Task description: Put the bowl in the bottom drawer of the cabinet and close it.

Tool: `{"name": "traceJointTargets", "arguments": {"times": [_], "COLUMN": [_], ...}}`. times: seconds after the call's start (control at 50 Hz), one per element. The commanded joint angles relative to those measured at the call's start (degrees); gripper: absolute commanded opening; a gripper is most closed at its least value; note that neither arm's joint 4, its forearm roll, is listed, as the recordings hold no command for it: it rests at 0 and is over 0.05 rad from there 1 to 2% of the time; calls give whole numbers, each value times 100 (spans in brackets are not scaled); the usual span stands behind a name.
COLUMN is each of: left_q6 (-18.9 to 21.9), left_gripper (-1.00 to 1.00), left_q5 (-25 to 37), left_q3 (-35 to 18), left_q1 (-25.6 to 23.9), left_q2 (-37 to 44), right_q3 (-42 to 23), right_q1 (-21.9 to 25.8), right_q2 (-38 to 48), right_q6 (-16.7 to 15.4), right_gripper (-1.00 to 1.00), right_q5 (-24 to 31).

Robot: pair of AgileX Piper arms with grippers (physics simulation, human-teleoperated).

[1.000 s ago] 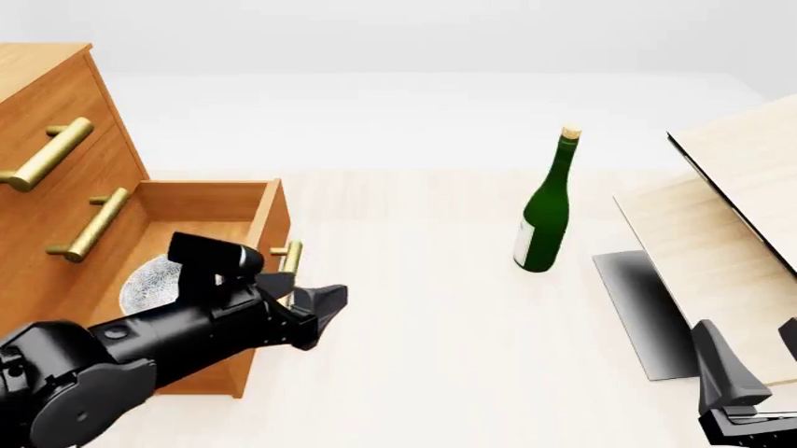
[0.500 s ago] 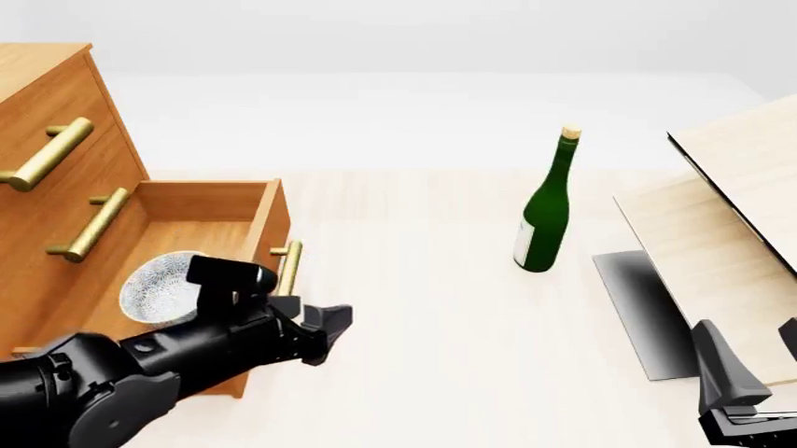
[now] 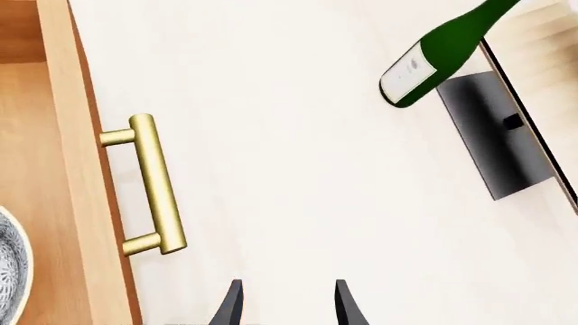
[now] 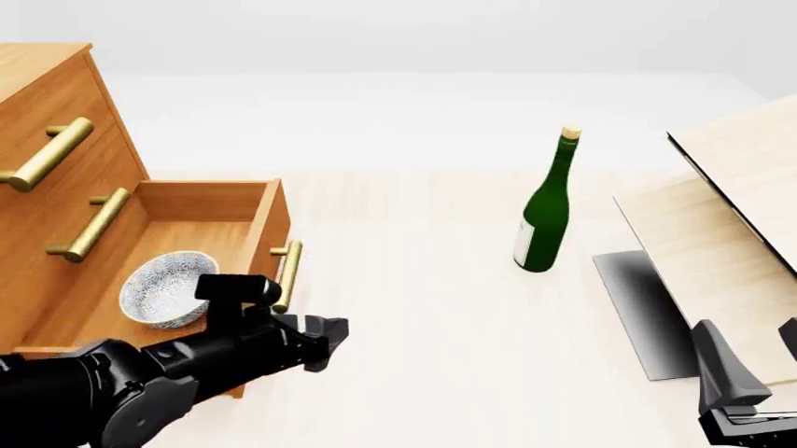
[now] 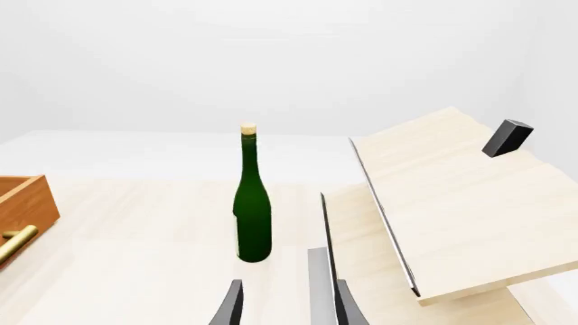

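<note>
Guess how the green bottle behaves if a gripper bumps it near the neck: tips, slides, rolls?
Probably tips: the green bottle is tall and slim, standing upright on a small base. Once down, its round body would likely roll across the bare table. The glossy surface looks like glass, so it may be slippery and breakable, though a render cannot confirm that.

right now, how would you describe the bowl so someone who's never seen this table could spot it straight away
Find the big orange-brown wooden cabinet at the table's left side; its bottom drawer is pulled open. The bowl sits inside that drawer, near its front. It is small, round and white with fine grey-blue speckles, and it is the only thing in the drawer, far shorter than the green bottle out on the table.
</note>
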Motion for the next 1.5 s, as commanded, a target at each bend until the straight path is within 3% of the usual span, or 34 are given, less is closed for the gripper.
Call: {"name": "traceJointTargets", "arguments": {"times": [0.02,0.86,1.5], "left_q6": [-60,-78,314], "left_gripper": [100,100,100], "left_q5": [-95,-121,126], "left_q3": [91,443,657], "left_q1": [255,1000,1733], "left_q2": [169,160,-306], "right_q3": [0,0,0], "right_q1": [0,1,1], "right_q2": [2,-2,0], "right_q6": [0,0,-1], "right_gripper": [100,100,100], "right_q5": [-1,1,0]}}
